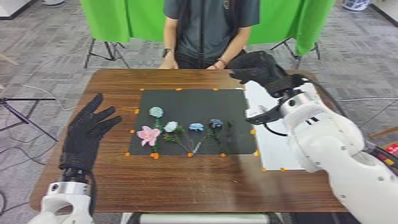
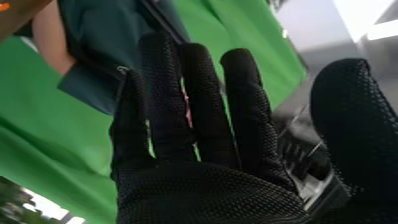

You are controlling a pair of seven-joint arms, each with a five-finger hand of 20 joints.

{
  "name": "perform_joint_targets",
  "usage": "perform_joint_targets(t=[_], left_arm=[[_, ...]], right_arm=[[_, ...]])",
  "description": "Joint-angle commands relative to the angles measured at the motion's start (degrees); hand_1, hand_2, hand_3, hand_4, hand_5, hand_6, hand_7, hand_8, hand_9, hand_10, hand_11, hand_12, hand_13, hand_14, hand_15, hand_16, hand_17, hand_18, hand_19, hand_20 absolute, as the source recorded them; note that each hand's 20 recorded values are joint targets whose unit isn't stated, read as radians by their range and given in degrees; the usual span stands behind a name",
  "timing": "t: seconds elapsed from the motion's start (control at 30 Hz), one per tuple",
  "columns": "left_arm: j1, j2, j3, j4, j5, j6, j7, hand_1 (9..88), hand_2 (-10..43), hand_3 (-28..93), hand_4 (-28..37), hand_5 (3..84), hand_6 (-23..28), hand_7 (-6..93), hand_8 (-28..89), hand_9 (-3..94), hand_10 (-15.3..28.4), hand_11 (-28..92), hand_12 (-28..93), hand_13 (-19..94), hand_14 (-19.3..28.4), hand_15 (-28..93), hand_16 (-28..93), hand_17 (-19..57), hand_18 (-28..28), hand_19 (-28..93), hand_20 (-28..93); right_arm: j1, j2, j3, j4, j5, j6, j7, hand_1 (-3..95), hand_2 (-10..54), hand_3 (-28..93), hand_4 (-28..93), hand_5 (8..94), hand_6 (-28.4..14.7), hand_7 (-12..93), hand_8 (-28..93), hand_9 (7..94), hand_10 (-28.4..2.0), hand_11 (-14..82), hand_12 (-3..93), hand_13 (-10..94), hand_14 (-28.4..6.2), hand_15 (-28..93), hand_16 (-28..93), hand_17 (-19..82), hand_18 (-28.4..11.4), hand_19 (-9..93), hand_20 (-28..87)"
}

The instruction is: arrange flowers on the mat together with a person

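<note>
In the head view the left hand (image 1: 86, 132) is held over the table's left side, fingers straight, beside the black mat (image 1: 191, 100). The right hand (image 1: 257, 69) is held over the far right corner of the table, away from the flowers. In the right wrist view the right hand (image 2: 209, 192) has straight fingers and holds nothing. On the mat lie a pale green flower (image 1: 156, 112), a pink flower (image 1: 148, 135), a white flower (image 1: 171, 127), a light blue flower (image 1: 196, 127) and a dark blue flower (image 1: 216, 123), their stems toward the robot.
A white sheet (image 1: 274, 147) lies right of the mat, partly under the right arm. Orange tape marks (image 1: 155, 155) edge the mat. The brown table (image 1: 191, 187) extends toward the robot. A person is at its far edge, hands by the edge, touching no flowers.
</note>
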Motion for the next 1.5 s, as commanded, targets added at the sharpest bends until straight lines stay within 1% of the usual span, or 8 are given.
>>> perform_joint_targets(t=[0.03, 0.23, 0.37, 0.6, 0.73, 1.03, 1.13, 1.5], left_arm=[[0.9, -0.1, 0.23, -0.3, -0.25, 0.94, 0.35, 22.9, 4.7, 80, -28.3, 33.5, 3.2, 10.6, -10, 35.9, 16.7, 20, 8, 30, 25.8, 42, -7, -7.9, 23.6, 48, 15], [1.0, -0.96, -0.01, -0.24, 0.88, 0.17, -0.84, 22.8, 4.8, 80, -28.3, 33.4, 3.0, 10.4, -10, 35.1, 16.1, 19, 8, 29, 25.4, 41, -7, -8.0, 23.7, 48, 15], [1.4, -0.85, 0.05, -0.26, 0.53, 0.53, -0.14, 22.7, 4.8, 80, -28.3, 33.4, 2.9, 10.4, -9, 35.0, 16.0, 19, 8, 29, 25.4, 41, -6, -8.0, 23.6, 47, 15], [1.0, -1.46, 0.24, 0.07, 1.41, -0.17, -0.95, 22.6, 4.8, 80, -28.3, 33.5, 2.9, 10.3, -9, 34.3, 15.6, 18, 8, 29, 25.1, 40, -6, -8.0, 23.7, 47, 15], [1.3, -1.79, -0.19, -0.05, 1.85, -0.63, -1.6, 22.6, 4.8, 80, -28.3, 33.4, 2.7, 10.3, -10, 34.2, 15.4, 17, 8, 29, 24.9, 40, -6, -8.1, 23.7, 47, 14], [1.6, -1.92, -0.53, -0.05, 1.95, -0.97, -1.76, 22.5, 4.8, 80, -28.3, 33.4, 2.7, 10.2, -9, 34.5, 15.4, 18, 8, 29, 25.0, 40, -6, -8.2, 23.7, 47, 14], [1.6, -2.34, -0.66, -0.09, 2.37, -1.43, -2.76, 22.5, 4.8, 80, -28.3, 33.4, 2.7, 10.1, -9, 34.6, 15.5, 18, 8, 29, 25.0, 40, -6, -8.2, 23.7, 47, 14], [1.9, -2.83, -0.89, -0.18, 2.71, -1.6, -3.58, 22.6, 4.7, 80, -28.3, 33.3, 2.7, 10.2, -9, 34.7, 15.6, 18, 8, 29, 25.0, 40, -6, -8.1, 23.7, 47, 14]], right_arm=[[-15.7, -0.8, 10.9, -1.9, 22.6, 0.2, -4.0, 22.9, 1.8, 81, -25, 51.8, -0.8, 15, -12, 51.9, -14.1, 15.1, 13.5, 43, -17.5, 43, 9, 6, -18.8, 55, 20], [-23.6, -4.3, 16.3, -2.9, 35.1, -2.8, -6.9, 19.8, 4.3, 80, -26, 46.2, -0.1, 13, -12, 46.1, -14.4, 10.0, 12.5, 37, -18.8, 35, 9, 4, -18.1, 51, 17], [-25.9, -7.5, 15.7, -3.9, 35.1, -1.9, -7.4, 18.6, 5.9, 80, -27, 43.5, 0.4, 13, -12, 44.6, -14.1, 8.6, 13.0, 35, -19.0, 33, 10, 3, -18.1, 50, 17], [-29.8, -12.0, 16.6, -3.9, 35.9, -2.3, -10.5, 17.4, 6.9, 80, -27, 38.6, 1.1, 12, -12, 41.3, -13.6, 6.9, 13.0, 33, -19.2, 31, 11, 2, -18.0, 49, 17], [-32.5, -13.7, 17.5, -4.3, 35.7, -1.7, -12.1, 16.3, 7.3, 80, -28, 35.4, 2.1, 12, -11, 39.2, -13.3, 5.9, 13.2, 31, -19.1, 29, 11, 1, -18.0, 48, 17], [-33.8, -14.3, 17.1, -4.1, 35.5, -1.5, -14.0, 15.7, 7.7, 80, -28, 34.9, 2.6, 12, -12, 39.2, -12.6, 6.1, 13.4, 32, -19.2, 28, 13, 1, -18.3, 47, 18], [-34.0, -13.5, 17.0, -4.2, 35.6, -1.3, -13.3, 15.9, 7.7, 80, -28, 35.0, 2.7, 12, -12, 39.4, -12.6, 6.0, 13.3, 32, -19.3, 28, 13, 1, -18.6, 48, 18], [-34.7, -13.5, 16.3, -4.4, 35.4, -1.9, -13.1, 15.7, 7.6, 80, -28, 35.2, 2.7, 12, -12, 40.0, -12.4, 6.2, 13.3, 32, -19.1, 28, 14, 1, -18.6, 48, 19]])
